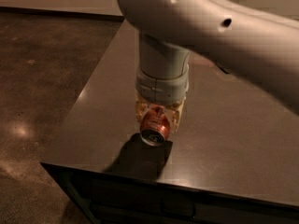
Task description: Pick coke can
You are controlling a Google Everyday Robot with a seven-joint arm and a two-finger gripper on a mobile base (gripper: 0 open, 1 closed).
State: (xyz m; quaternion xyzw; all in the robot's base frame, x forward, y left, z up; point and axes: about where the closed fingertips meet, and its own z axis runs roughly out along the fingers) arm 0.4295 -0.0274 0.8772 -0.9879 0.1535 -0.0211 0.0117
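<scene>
Nearest the viewer is the front edge of a dark bench [224, 143], with a dim cabinet face below it. Just behind that edge, left of centre, a dark shadow [140, 157] lies on the bench top.

Directly above the shadow is the can [154, 128], reddish-orange with a silver end. It is tilted so that the end faces the viewer. It looks to hang slightly clear of the bench rather than rest on it, though the gap is hard to judge.

The gripper [158, 119] is clamped around the can, with a pale finger pressed against each side and the can's upper part hidden between them.

Judged from this, the grasp is made and the lift is in hand. The next move calls for a straight rise, holding the squeeze firm so the tilted can does not slip out.

Above the gripper a thick grey wrist [162, 76] points straight down. From it the bulky grey arm [210, 27] bends and runs off to the upper right, filling the top of the view.

Beyond and to the left lies speckled brown floor [42, 78].
</scene>
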